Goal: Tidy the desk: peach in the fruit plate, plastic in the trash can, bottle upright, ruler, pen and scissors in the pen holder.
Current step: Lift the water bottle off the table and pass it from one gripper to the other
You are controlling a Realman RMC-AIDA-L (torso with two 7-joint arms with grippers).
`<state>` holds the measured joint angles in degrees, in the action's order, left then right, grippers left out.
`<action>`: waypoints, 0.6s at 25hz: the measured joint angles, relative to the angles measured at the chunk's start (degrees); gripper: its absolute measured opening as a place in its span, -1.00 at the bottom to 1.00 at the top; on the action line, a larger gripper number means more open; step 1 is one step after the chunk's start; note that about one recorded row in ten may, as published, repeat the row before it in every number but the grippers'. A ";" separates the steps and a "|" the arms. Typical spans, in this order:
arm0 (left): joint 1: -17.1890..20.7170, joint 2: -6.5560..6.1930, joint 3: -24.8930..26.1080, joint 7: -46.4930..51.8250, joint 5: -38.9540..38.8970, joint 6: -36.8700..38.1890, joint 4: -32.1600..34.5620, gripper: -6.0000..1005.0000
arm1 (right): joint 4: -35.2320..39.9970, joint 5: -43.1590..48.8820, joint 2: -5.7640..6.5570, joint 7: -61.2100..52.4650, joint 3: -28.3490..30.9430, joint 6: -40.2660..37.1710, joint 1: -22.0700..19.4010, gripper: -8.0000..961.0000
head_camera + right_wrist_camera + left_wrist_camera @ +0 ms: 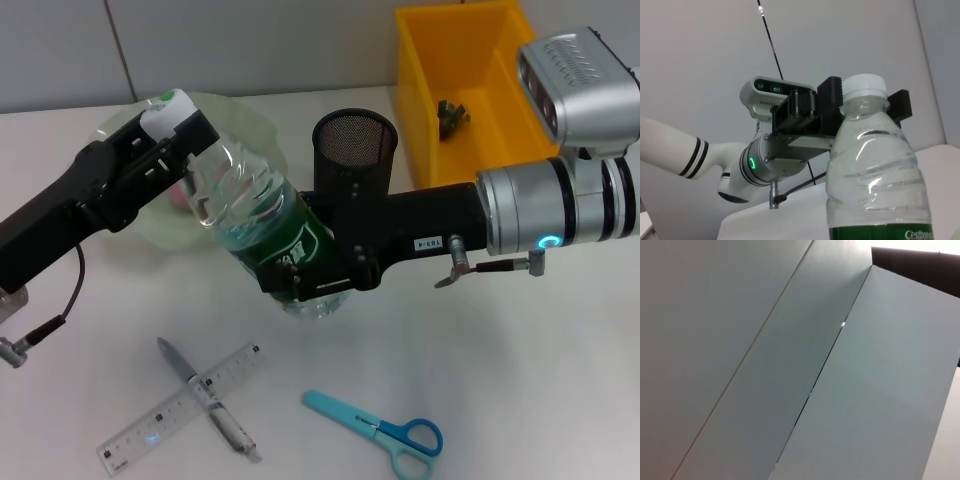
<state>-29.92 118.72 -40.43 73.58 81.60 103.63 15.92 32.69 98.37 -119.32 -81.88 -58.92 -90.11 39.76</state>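
- Bottle [262, 228]: clear plastic with a white cap and a green label band, held off the table and tilted, cap toward the robot's left, base toward the right; it hangs in front of the pen holder [355, 150] and beside the fruit plate [245, 125].
- Left gripper [170, 120]: fingers pinch the bottle at the cap and neck; the right wrist view shows the black pads on either side of the cap.
- Right gripper [310, 275]: closed around the lower body at the label, carrying the weight.
- Step in hand, as judged: standing the bottle upright. Done well, both grips rotate together until the cap points up, the base meets bare table squarely, and the neck grip lets go only once the bottle stands steady.
- Risk: the thin, ribbed wall may flex or slip under a hard squeeze.
- Peach [180, 195]: a pinkish patch, mostly hidden, in the fruit plate.
- Pen [207, 397], ruler [180, 408] and scissors [375, 428]: flat on the table, pen crossing ruler, not yet in the pen holder.
- Trash can [420, 110]: yellow bin with a small dark item inside.
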 joint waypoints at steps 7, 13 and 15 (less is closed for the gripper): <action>0.08 -0.07 -0.79 -0.66 0.05 -0.98 -0.06 0.35 | 0.00 0.07 0.04 0.14 0.02 -0.38 -0.15 0.60; 0.35 -0.07 -1.32 -1.36 0.06 -1.27 -0.25 0.33 | 0.00 0.18 0.06 0.14 0.04 -0.53 -0.12 0.60; 0.45 -0.07 -1.32 -1.37 0.06 -1.35 -0.29 0.32 | 0.00 0.21 0.06 0.13 0.04 -0.55 -0.21 0.60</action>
<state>-29.47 118.65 -41.75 72.21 81.66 102.27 15.63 32.69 98.57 -119.26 -81.75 -58.88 -90.66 39.55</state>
